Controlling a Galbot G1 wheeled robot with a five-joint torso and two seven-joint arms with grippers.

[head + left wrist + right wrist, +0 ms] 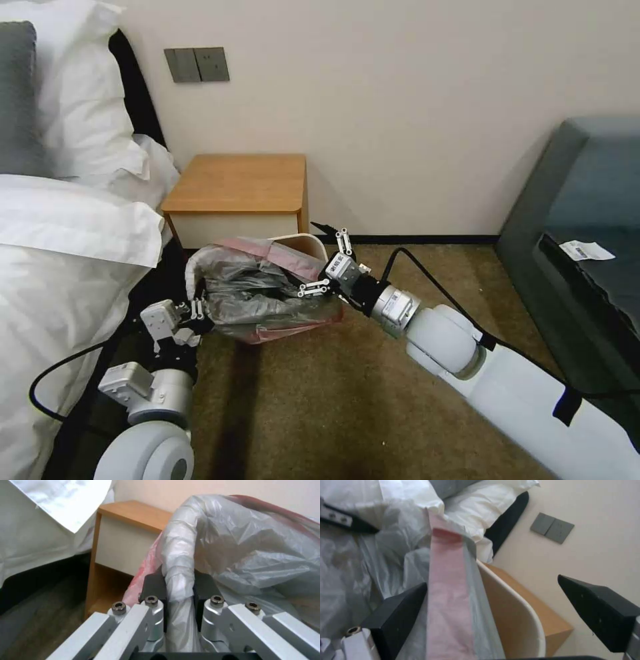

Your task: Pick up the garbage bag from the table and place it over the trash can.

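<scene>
The garbage bag (257,293), crinkly grey with a pink-red band, lies bunched over the trash can, whose cream rim (305,239) shows at the back right, held up off the floor in front of the table (240,183). My left gripper (195,312) is at the bag's left side, shut on the can's rim under the grey plastic (178,580). At the bag's right side my right gripper (330,265) is open. In the right wrist view its fingers (400,612) straddle the pink band (448,600) and the trash can's rim (523,612).
A bed with white sheets (60,253) stands close on the left, beside the left arm. A dark grey sofa (587,220) is at the right. Brown carpet (333,400) lies open in front of the bin. The wall is just behind the table.
</scene>
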